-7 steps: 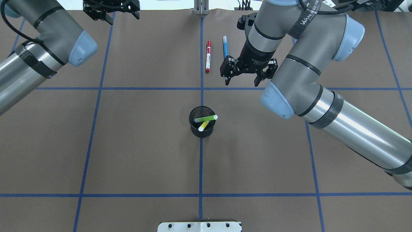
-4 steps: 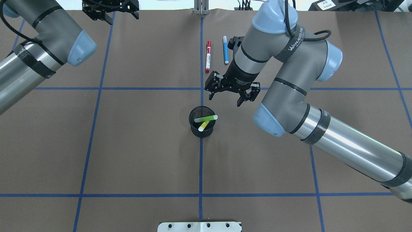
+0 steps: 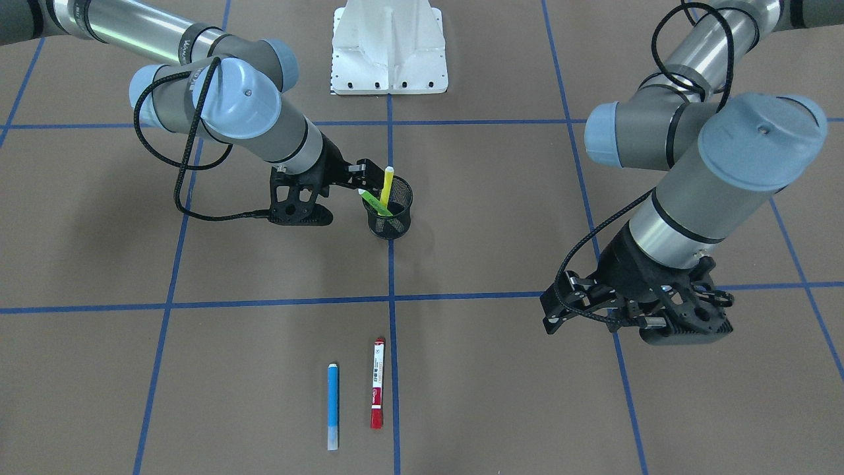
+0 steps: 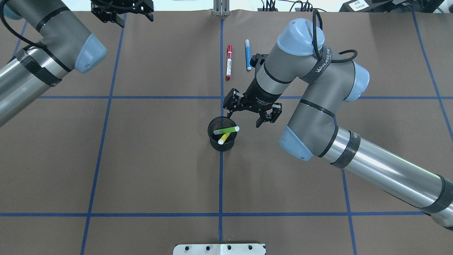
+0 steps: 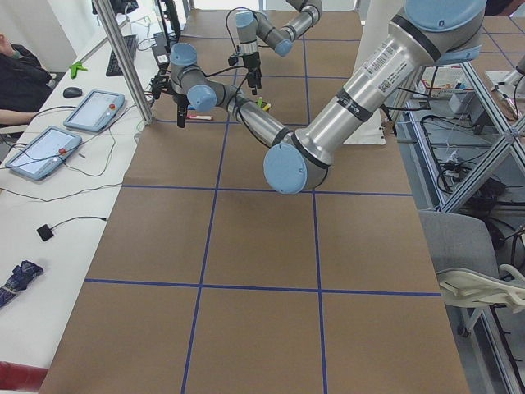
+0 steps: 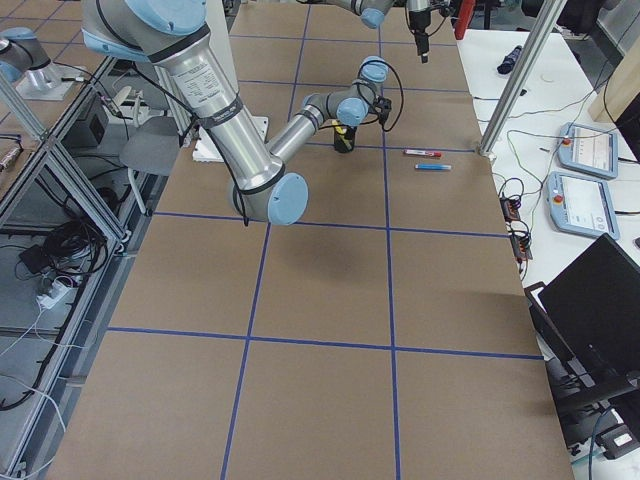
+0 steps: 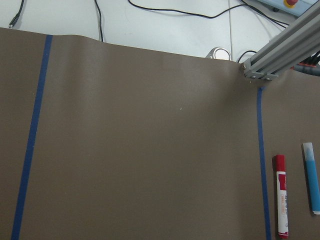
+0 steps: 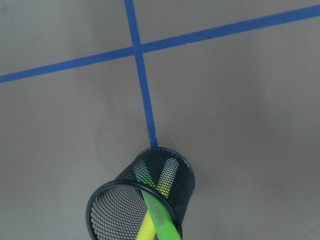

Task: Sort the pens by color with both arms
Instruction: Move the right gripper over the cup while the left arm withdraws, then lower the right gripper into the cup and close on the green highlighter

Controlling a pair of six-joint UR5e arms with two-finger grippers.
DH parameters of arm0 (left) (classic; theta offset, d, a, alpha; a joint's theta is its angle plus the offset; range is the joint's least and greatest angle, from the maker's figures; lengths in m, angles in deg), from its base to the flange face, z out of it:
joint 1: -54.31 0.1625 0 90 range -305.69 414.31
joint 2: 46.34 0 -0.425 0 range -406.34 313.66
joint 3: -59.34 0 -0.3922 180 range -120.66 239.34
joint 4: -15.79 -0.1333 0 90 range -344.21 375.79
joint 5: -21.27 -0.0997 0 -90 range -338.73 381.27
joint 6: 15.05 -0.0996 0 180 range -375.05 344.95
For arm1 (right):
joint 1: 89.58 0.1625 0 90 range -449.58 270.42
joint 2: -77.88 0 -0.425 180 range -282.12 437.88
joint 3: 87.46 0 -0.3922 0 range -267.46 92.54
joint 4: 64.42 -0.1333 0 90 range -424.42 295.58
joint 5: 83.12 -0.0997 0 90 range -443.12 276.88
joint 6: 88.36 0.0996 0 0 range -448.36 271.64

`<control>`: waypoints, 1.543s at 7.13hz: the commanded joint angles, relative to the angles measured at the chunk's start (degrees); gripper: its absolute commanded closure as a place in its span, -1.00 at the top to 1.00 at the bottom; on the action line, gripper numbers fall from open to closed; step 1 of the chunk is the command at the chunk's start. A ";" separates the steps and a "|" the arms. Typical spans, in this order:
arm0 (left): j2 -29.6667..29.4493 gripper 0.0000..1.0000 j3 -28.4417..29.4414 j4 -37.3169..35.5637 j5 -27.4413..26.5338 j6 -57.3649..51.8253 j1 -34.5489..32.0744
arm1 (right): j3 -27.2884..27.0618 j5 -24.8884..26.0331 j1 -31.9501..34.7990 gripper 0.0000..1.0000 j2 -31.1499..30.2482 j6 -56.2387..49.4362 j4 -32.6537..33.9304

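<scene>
Hovering beside the black mesh cup (image 4: 221, 147) holding the green pen (image 4: 226, 130) and yellow pen (image 4: 223, 139), the right gripper (image 4: 243, 119), fingers spread and empty, likely must centre over 1 pen and clench; the red pen (image 4: 229, 62) and blue pen (image 4: 248, 55) lie on the far tabletop, the left gripper (image 4: 136, 17) spread-fingered at far left.

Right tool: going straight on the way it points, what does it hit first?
Probably the pale end of the green pen sticking out of the mesh cup, or the cup's rim; the open right tool slants down at them. Depth is unclear.
</scene>
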 commanded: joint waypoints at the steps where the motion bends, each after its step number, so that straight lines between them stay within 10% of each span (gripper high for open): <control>1: -0.02 1.00 -0.01 -0.07 -0.07 0.00 0.03 | 0.08 0.41 -0.65 0.83 0.09 0.75 -0.07; 11: 0.07 1.00 0.08 0.02 -0.24 -0.09 0.03 | 2.44 1.65 -2.68 -0.24 0.52 1.01 -2.86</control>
